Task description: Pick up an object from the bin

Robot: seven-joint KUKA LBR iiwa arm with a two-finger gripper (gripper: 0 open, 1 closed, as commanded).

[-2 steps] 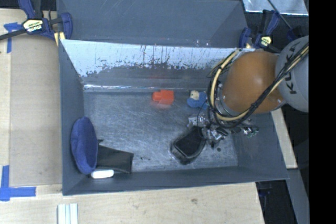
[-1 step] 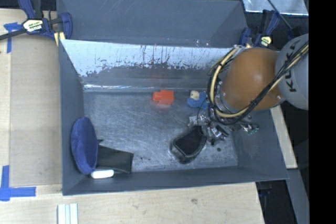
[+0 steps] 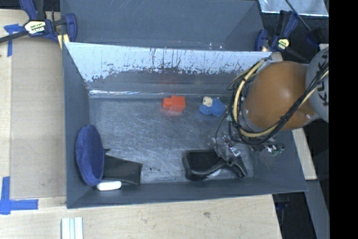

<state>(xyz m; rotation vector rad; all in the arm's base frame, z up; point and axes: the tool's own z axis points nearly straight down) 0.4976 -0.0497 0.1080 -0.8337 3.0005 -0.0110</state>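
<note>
My gripper [image 3: 230,149] hangs low at the bin's front right, under the arm's orange cover. Directly beside and beneath it lies a flat black curved thing [image 3: 202,165] against the front wall, and the gripper's lower end meets the black thing's right end. A small blue thing with a cream-coloured tip [image 3: 211,107] sits just behind the gripper toward the back wall. An orange-red block [image 3: 174,104] lies further left of it.
At the front left corner a blue oval thing [image 3: 89,154] leans on the left wall, with a black piece [image 3: 122,170] and a small white piece [image 3: 109,185] next to it. The grey floor between these and the gripper is bare.
</note>
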